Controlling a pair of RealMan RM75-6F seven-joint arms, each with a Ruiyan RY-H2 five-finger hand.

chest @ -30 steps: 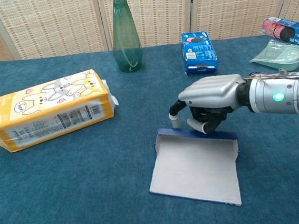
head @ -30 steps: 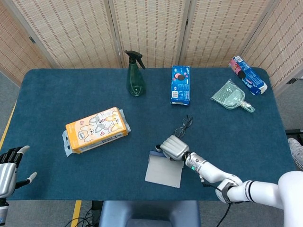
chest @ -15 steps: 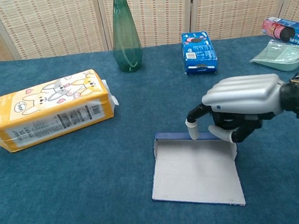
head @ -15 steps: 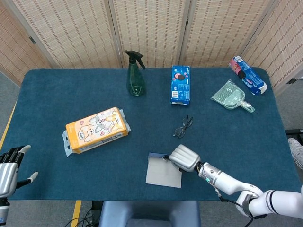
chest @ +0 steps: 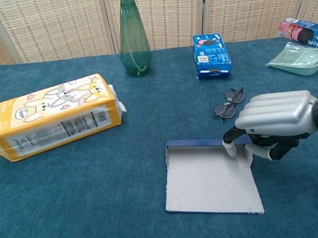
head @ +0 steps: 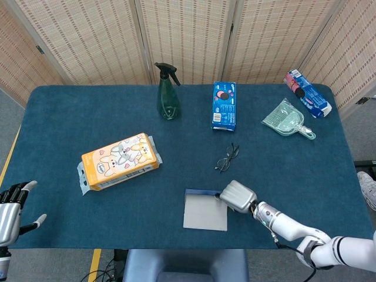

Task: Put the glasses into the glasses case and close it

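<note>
Blue counter [head: 70,111], near edge: right hand [chest: 277,120] fingers curled, touching glasses case [chest: 209,177] corner, holding nothing certain; steady case, then fetch glasses [chest: 228,103].

Staged lab: blue-clothed table [head: 70,111], woven screen panels [head: 182,35].

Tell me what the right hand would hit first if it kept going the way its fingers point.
The right hand points leftward, low over the open glasses case, so it would probably meet the case's raised rim first, though height is hard to judge.
</note>
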